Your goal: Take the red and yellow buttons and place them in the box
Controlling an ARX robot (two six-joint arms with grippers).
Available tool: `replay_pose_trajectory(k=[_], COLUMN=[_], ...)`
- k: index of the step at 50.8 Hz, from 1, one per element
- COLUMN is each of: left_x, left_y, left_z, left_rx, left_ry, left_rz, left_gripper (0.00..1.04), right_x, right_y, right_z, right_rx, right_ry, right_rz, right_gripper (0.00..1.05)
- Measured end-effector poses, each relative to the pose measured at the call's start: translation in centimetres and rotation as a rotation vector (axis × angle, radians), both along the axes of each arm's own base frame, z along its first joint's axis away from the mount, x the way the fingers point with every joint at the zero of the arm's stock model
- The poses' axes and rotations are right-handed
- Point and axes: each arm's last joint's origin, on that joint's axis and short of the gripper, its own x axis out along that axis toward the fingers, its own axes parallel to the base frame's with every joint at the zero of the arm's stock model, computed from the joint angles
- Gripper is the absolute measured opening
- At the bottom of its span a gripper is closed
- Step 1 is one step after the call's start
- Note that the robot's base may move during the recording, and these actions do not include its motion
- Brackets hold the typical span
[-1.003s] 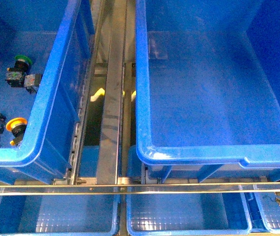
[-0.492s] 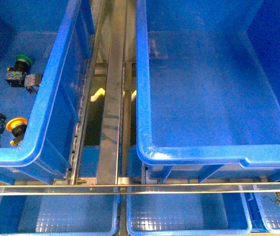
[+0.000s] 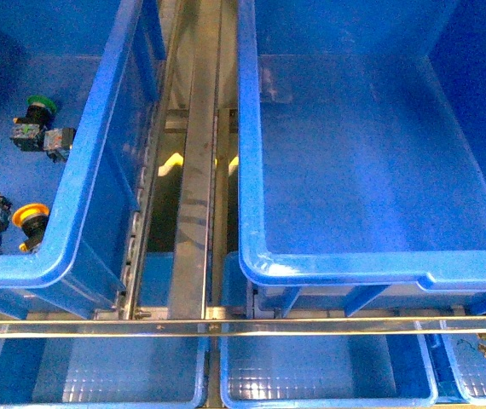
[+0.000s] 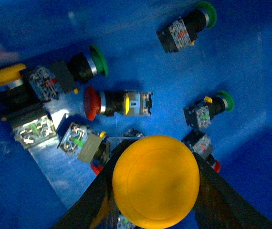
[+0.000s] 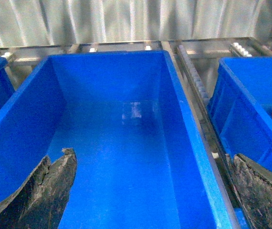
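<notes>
Grips a yellow button (image 4: 155, 183) between the left fingers (image 4: 86, 205), clenched on either side under its broad cap. Hangs above the floor of the left bin (image 4: 250, 71), probably lifted clear, though hard to judge from so close. Overlooks a red button (image 4: 90, 102), a second yellow button (image 4: 0, 76) and several green-capped switches (image 4: 98, 59) lying close together. Shows the right fingers (image 5: 55, 191) spread and holding nothing above the box (image 5: 186, 129), bare inside. Looks like the carry step: grasp made, drop not yet done. Calls next for a lift over the bin's tall wall (image 3: 81, 170), a crossing of the metal rail (image 3: 196, 170), then a release past the box's thick rim. Offers wide room inside the box; needs care only at the two rims and near the hovering right fingers.
</notes>
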Motion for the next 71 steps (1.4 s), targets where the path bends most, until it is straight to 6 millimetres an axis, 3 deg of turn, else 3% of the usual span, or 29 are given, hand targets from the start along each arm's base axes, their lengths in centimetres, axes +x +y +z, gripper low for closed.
replay_pose_trajectory(k=[9, 18, 25, 32, 39, 55, 65, 71], left_x=[-0.3, 0.2, 0.6, 0.9, 2.3, 4.2, 4.0, 3.7], left_y=[-1.9, -5.6, -9.7, -15.5, -19.9, -25.9, -29.5, -30.7], left_z=[2.2, 3.7, 4.5, 5.6, 6.5, 5.0, 3.9, 3.6], left_rx=[-0.028, -0.053, -0.084, -0.138, -0.187, -0.28, -0.304, -0.312], left_ry=[-0.085, -0.152, -0.196, -0.243, -0.287, -0.259, -0.23, -0.226], left_rz=[-0.12, -0.287, -0.441, -0.621, -0.71, -0.748, -0.812, -0.83], left_gripper=[0.33, 0.33, 0.33, 0.33, 0.33, 0.33, 0.33, 0.33], right_x=[0.0, 0.0, 0.0, 0.0, 0.0, 0.0, 0.0, 0.0], right_y=[0.0, 0.0, 0.0, 0.0, 0.0, 0.0, 0.0, 0.0], right_z=[0.0, 0.0, 0.0, 0.0, 0.0, 0.0, 0.0, 0.0], right_rx=[0.0, 0.0, 0.0, 0.0, 0.0, 0.0, 0.0, 0.0], right_ry=[0.0, 0.0, 0.0, 0.0, 0.0, 0.0, 0.0, 0.0], right_rz=[0.0, 0.0, 0.0, 0.0, 0.0, 0.0, 0.0, 0.0], right_gripper=[0.99, 0.99, 0.99, 0.99, 0.99, 0.99, 0.99, 0.99])
